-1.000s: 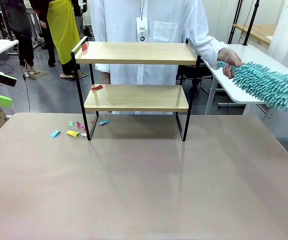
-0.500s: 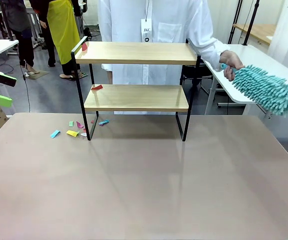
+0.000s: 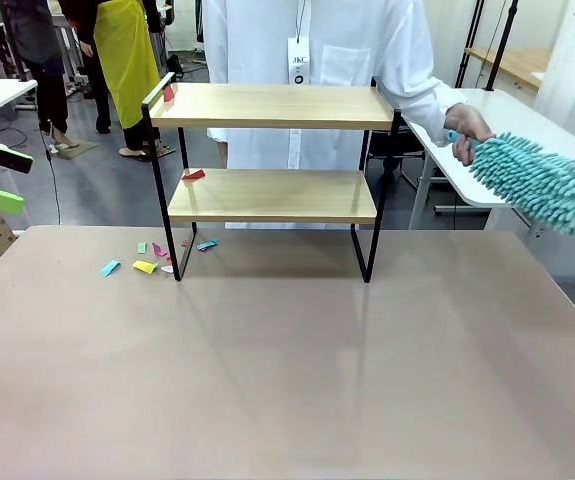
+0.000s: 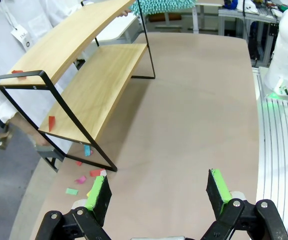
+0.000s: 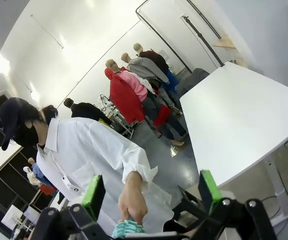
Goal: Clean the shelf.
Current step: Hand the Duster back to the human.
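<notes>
You'll see the person's hand (image 3: 466, 128), fist closed round the teal duster (image 3: 544, 182), has drifted slightly right and down. The shelf (image 3: 272, 150) stays at the table's (image 3: 287, 370) far edge — both grippers (image 4: 158, 192) (image 5: 147, 192) still spread wide, holding nothing.

The shelf (image 3: 272, 180) stands far on the table (image 3: 287, 380) — paper scraps (image 3: 147, 258) at its left foot.

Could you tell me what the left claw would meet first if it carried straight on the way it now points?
Probably the beige tabletop: the open left claw looks down along bare table, with the shelf off to one side. Depth is uncertain.
</notes>
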